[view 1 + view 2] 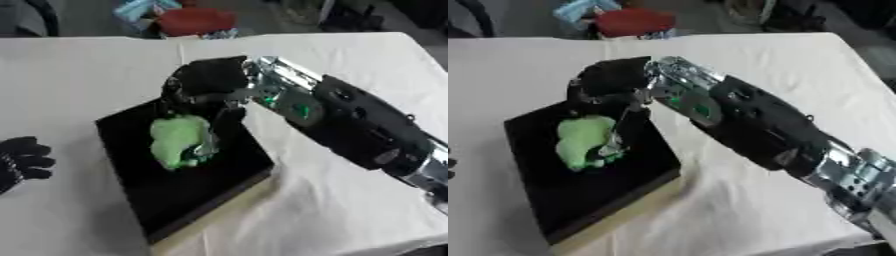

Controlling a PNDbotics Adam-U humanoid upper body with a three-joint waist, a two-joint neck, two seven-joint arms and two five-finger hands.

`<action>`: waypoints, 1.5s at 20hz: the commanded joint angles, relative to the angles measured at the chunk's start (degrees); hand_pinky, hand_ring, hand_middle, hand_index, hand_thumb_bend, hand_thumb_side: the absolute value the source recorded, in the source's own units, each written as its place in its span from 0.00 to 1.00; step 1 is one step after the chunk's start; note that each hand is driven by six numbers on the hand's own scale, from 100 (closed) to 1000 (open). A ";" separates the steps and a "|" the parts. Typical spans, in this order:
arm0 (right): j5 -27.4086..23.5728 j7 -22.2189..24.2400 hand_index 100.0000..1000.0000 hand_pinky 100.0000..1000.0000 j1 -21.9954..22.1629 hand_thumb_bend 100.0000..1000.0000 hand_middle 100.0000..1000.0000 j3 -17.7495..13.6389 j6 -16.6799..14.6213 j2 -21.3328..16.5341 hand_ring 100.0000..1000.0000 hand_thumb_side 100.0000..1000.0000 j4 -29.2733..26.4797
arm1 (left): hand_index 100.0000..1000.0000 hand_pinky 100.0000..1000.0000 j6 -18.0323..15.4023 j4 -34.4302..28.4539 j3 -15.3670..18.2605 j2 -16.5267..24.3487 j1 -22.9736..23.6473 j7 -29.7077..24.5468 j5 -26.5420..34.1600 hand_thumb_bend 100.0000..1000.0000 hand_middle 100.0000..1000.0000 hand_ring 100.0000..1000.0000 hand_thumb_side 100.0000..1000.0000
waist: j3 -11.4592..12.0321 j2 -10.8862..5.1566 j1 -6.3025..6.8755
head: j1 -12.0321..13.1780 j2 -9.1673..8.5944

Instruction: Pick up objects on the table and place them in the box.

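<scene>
A light green soft object hangs over the black box in the middle of the white table. My right hand reaches in from the right, directly above the box, with its fingers curled down round the green object. At the left edge my left hand hangs over the cloth, its fingers open and holding nothing.
The box has a tan lower edge along its near right side. Beyond the table's far edge lie a red thing and a light blue package. White cloth covers the table around the box.
</scene>
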 commanded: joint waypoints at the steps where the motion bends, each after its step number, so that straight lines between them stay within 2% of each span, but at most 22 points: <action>1: 2.34 2.55 0.62 0.68 -0.80 0.32 0.49 -0.23 -1.16 0.01 0.65 0.57 1.51 | 0.85 0.73 -0.03 -1.00 0.48 0.10 -0.67 0.25 0.14 0.28 0.71 0.73 1.00 | -0.02 -0.80 0.17 | -0.23 0.07; 2: 3.10 3.32 0.79 0.71 -0.77 0.42 0.68 -0.50 -1.36 0.07 0.71 0.62 2.06 | 0.85 0.73 -0.03 -1.00 0.50 0.09 -0.66 0.27 0.14 0.28 0.71 0.73 1.00 | -0.09 -0.81 0.16 | -0.18 0.08; 3: 3.90 4.11 0.88 0.72 -0.72 0.46 0.77 -0.84 -1.57 0.14 0.74 0.62 2.47 | 0.85 0.73 -0.03 -0.99 0.53 0.09 -0.64 0.30 0.14 0.28 0.71 0.73 1.00 | -0.16 -0.82 0.16 | -0.14 0.08; 5: 4.97 5.76 0.94 0.74 -0.74 0.52 0.85 -1.81 -1.87 0.31 0.76 0.62 2.74 | 0.85 0.73 0.00 -0.93 0.56 0.08 -0.58 0.38 0.15 0.28 0.71 0.73 1.00 | -0.34 -0.86 0.15 | -0.08 0.12; 6: 4.91 6.59 0.95 0.75 -0.83 0.50 0.87 -2.47 -1.76 0.37 0.76 0.64 2.52 | 0.85 0.72 0.00 -0.91 0.54 0.08 -0.55 0.38 0.16 0.29 0.71 0.73 1.00 | -0.46 -0.87 0.15 | -0.02 0.13; 7: 4.50 7.42 0.95 0.75 -0.92 0.54 0.87 -3.09 -1.51 0.36 0.76 0.62 2.11 | 0.85 0.72 -0.01 -0.91 0.51 0.08 -0.52 0.35 0.16 0.28 0.71 0.73 1.00 | -0.55 -0.88 0.15 | 0.04 0.14; 10: 2.54 9.98 0.96 0.76 -1.14 0.59 0.92 -4.70 -0.13 -0.20 0.78 0.66 0.33 | 0.85 0.72 -0.04 -0.93 0.56 0.08 -0.44 0.39 0.19 0.28 0.71 0.73 1.00 | -0.72 -0.99 0.17 | 0.14 0.26; 15: -1.25 13.78 0.96 0.76 -1.11 0.57 0.92 -8.73 3.26 -1.80 0.77 0.65 -3.18 | 0.84 0.72 -0.26 -1.01 0.82 0.06 -0.22 0.97 0.63 0.29 0.70 0.73 1.00 | -1.27 -0.95 0.24 | 0.38 0.37; 18: -3.58 13.95 0.96 0.76 -1.01 0.53 0.92 -11.72 5.56 -3.11 0.77 0.61 -5.75 | 0.84 0.72 -0.37 -1.03 0.87 0.12 -0.03 1.15 0.87 0.29 0.70 0.72 1.00 | -1.72 -0.93 0.28 | 0.65 0.40; 21: -5.91 12.51 0.95 0.75 -0.63 0.48 0.89 -15.04 7.89 -4.13 0.76 0.57 -8.73 | 0.84 0.72 -0.39 -0.95 0.92 0.17 0.18 1.20 0.83 0.29 0.70 0.72 1.00 | -2.21 -0.85 0.38 | 1.21 0.51; 26: -9.91 8.59 0.91 0.71 1.15 0.39 0.80 -21.22 11.39 -3.92 0.71 0.52 -14.92 | 0.84 0.72 -0.28 -0.50 0.98 0.04 0.57 1.17 0.28 0.29 0.70 0.73 1.00 | -3.17 -0.70 0.66 | 3.32 0.51; 30: -13.91 1.65 0.90 0.70 4.12 0.38 0.77 -23.98 13.67 -4.66 0.69 0.47 -21.38 | 0.84 0.72 -0.26 -0.14 1.11 -0.03 0.88 1.29 -0.06 0.29 0.70 0.73 1.00 | -4.03 -0.49 0.87 | 5.53 0.33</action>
